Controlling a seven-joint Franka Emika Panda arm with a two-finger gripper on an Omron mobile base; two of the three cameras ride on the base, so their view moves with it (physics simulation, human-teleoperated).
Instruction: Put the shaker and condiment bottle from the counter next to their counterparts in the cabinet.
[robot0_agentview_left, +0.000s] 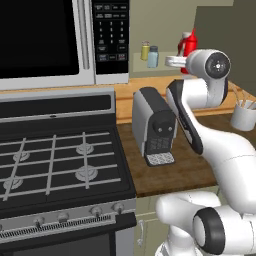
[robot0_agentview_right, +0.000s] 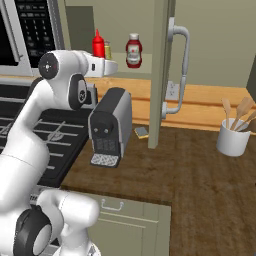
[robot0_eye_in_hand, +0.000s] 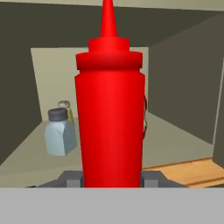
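My fingers clamp condiment bottle upright at cabinet shelf front edge. Risk: swinging in, bottle knocks blue shaker or tips labelled ketchup bottle.

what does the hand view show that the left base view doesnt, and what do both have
Hand view alone: the two dark fingertips clamped on the slim all-red squeeze bottle.

Left base view alone: the grey coffee machine, the black gas stove, the microwave, the white utensil cup.

Both: the pale blue shaker with the grey cap beside the yellow shaker on the cabinet shelf.
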